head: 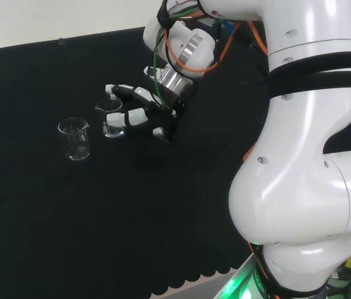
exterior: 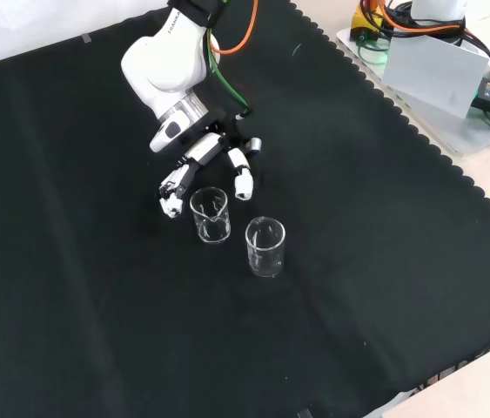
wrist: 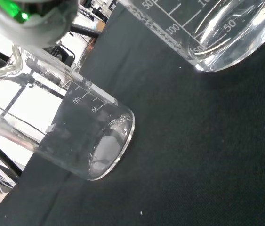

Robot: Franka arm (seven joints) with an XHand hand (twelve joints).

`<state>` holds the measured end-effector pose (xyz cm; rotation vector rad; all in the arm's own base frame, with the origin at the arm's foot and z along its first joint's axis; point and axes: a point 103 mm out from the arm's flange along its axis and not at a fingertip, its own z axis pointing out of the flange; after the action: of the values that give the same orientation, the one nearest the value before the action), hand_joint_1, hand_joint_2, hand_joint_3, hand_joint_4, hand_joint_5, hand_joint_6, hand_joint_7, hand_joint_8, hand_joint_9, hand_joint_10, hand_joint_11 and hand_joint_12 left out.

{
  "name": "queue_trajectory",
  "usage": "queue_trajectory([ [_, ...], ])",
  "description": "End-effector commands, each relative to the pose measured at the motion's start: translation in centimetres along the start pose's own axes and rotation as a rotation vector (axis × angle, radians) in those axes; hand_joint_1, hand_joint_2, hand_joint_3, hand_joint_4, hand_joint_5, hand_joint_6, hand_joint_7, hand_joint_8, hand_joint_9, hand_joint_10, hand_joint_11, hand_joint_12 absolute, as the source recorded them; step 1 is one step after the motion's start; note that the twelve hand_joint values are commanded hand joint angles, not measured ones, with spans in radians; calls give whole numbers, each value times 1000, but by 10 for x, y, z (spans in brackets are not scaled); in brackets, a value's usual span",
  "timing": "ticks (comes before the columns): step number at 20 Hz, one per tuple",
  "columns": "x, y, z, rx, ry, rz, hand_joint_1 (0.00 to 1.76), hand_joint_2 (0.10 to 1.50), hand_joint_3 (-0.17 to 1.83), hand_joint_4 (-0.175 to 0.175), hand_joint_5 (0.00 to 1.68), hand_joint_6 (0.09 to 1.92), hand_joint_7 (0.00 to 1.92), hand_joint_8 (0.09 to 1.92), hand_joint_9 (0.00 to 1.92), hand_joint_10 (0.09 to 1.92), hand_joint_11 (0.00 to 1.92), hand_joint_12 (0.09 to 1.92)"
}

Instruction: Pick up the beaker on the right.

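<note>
Beakers stand two on the black cloth (head: 38, 205), both clear glass and upright. Going left to right in the head view, first comes the free beaker (head: 75, 139), well clear of me, and then the right-hand beaker (head: 113, 119), the one I am after, with my hand (head: 139, 115) already about it. From the front the same pair reads differently: the one I want (exterior: 211, 214) sits to the left and a little farther off, just below my hand (exterior: 203, 164), while the other (exterior: 265, 246) stands nearer the camera and to the right, close beside it but apart.

My fingers (head: 131, 116) are part-curled and reach round both sides of the glass, yet I cannot tell from these views whether any of them touches the wall. I judge the grasp is forming, not made.

To do this well I would bring fingers and thumb in together, so the glass is squeezed from opposite sides and not pushed along the cloth. The wall is smooth, so I expect it could slip; I would close around the middle of the body, below the pouring lip. The neighbour is near, so I would lift straight up before carrying anything sideways, and keep the beaker level as it leaves the cloth.
</note>
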<state>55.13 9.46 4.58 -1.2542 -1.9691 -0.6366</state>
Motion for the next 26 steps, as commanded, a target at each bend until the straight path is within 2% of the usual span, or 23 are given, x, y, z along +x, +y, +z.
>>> queue_trajectory([
  [1, 2, 3, 7, -17, 13, -6, 818, 524, 629, -65, 311, 87, 229, 601, 259, 624, 0, 1025],
  [26, 5, 21, 24, -6, 68, -26, 900, 531, 634, -55, 371, 87, 285, 595, 321, 611, 0, 1125],
])
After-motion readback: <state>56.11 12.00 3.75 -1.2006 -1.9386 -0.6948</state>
